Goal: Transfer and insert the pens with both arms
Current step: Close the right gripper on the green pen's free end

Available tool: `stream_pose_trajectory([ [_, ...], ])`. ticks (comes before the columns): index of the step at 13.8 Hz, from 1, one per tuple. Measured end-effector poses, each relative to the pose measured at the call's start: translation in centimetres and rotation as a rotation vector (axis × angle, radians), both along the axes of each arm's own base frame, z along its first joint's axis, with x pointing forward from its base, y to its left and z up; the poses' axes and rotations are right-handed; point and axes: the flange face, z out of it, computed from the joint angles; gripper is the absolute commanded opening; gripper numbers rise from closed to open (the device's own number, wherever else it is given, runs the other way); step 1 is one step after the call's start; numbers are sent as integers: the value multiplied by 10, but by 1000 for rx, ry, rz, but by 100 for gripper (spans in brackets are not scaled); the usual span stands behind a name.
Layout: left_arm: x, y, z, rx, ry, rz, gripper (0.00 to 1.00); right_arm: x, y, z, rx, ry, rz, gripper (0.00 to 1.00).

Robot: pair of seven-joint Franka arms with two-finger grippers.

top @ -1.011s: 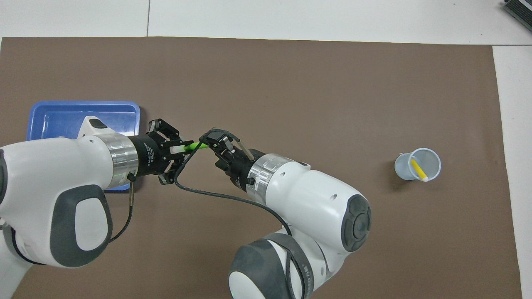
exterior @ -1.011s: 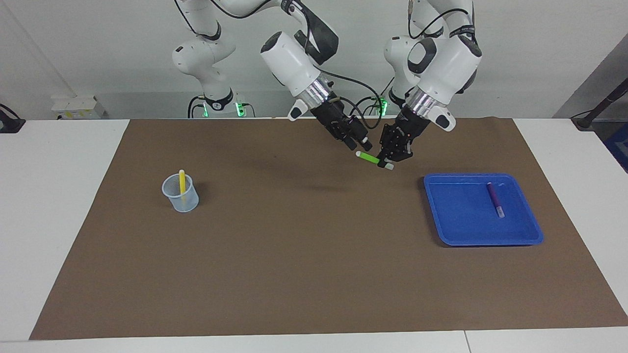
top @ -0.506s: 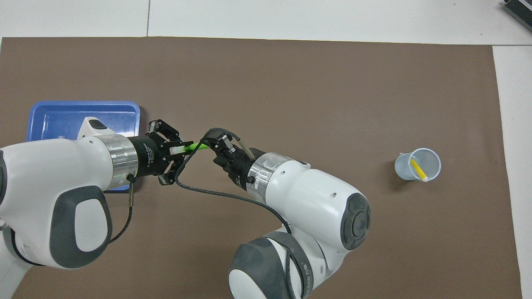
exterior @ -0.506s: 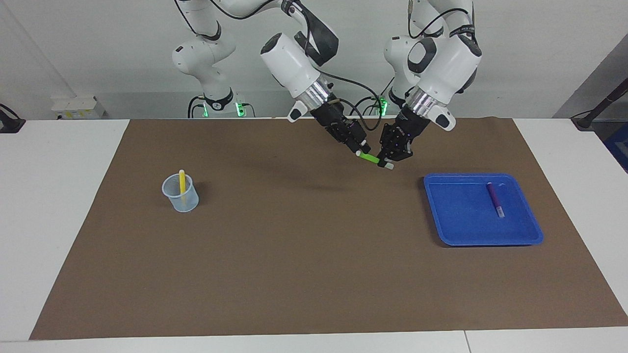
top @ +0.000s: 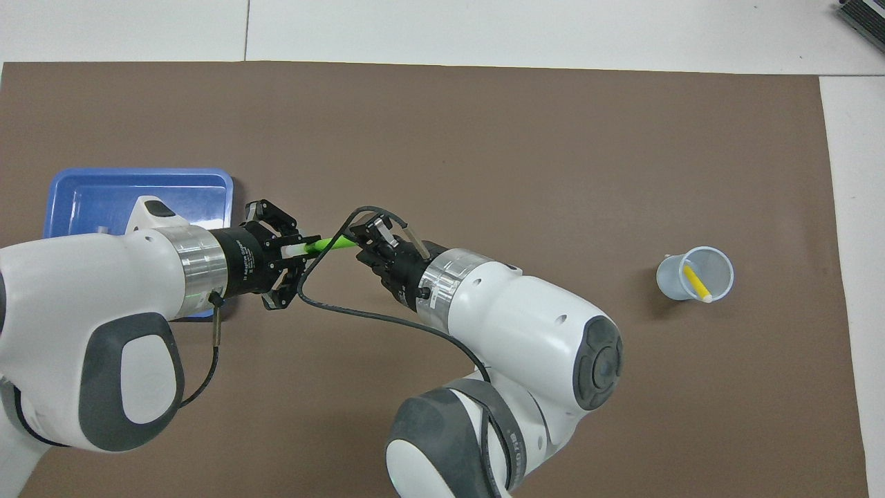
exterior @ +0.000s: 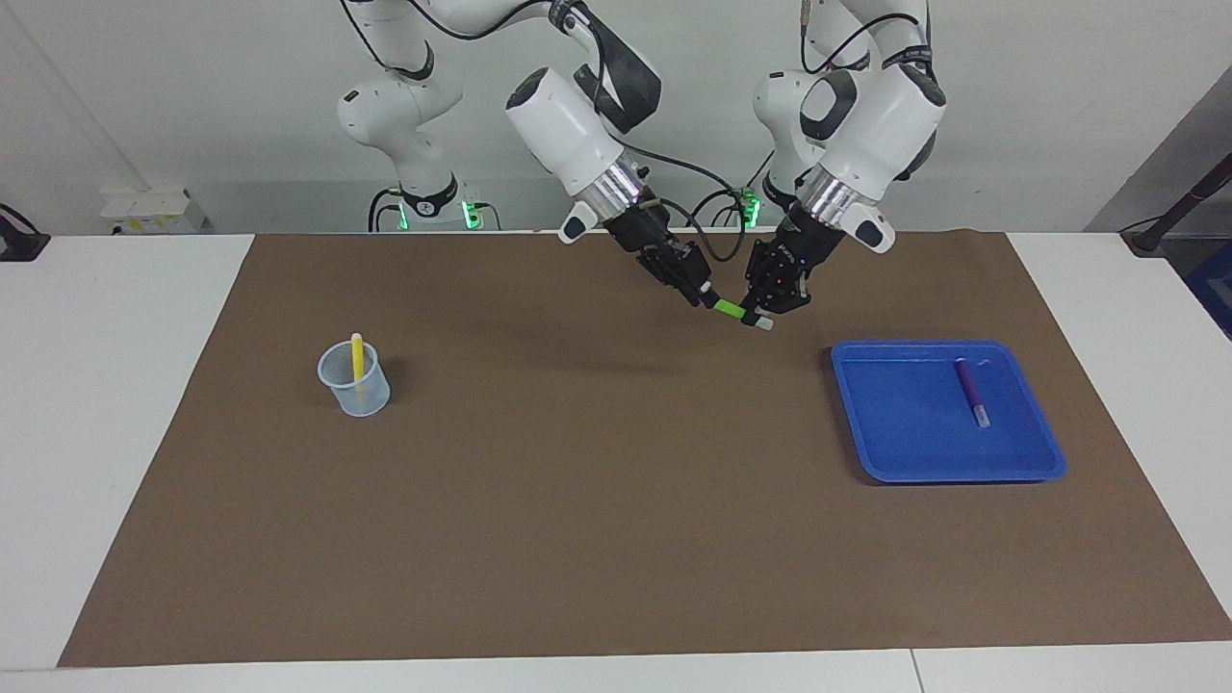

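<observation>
The left gripper [exterior: 757, 315] is clamped on the green pen [exterior: 730, 309] near its pale cap end, holding it up in the air over the brown mat [exterior: 597, 520], just off the corner of the blue tray [exterior: 1020, 470]. Right up against it, the right gripper [exterior: 700, 293] has come in on the pen's free green end; its fingers are around that end, but I cannot tell whether they have fully gripped it.

This looks like the handover step: the pen passing from one arm to the other in mid-air. Next, I'd judge, the right gripper needs a firm hold before the left lets go, then a carry across to the clear cup [exterior: 354, 380], well away toward the right arm's end, where the yellow pen [exterior: 357, 357] already stands. The purple pen [exterior: 970, 391] lies in the tray, waiting.
</observation>
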Motion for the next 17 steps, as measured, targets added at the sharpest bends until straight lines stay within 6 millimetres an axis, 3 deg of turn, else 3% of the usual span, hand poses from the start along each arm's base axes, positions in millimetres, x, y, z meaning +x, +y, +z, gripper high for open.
stream_pose_trajectory([
  [3, -1, 0, 1, -1, -1, 0, 0, 1, -1, 3, 8, -24, -17, 28],
  [5, -1, 0, 2, -2, -2, 2, 0, 1, 0, 3, 8, -25, -16, 0],
  [11, -2, 2, 3, -2, -4, 5, 0, 1, 0, 1, 7, -23, -17, 0],
  [12, -2, 2, 3, -2, -4, 5, 42, 1, 0, 1, 6, -23, -17, 0],
  [13, -2, 2, 3, -2, -5, 6, 56, 1, 0, 1, 6, -23, -17, 0],
  [14, -2, 2, 4, -3, -7, 8, 64, 1, 0, 1, 6, -22, -17, 0],
  [17, -3, 2, 7, -5, -11, 10, 65, 2, -1, -2, -13, -40, 9, 0],
])
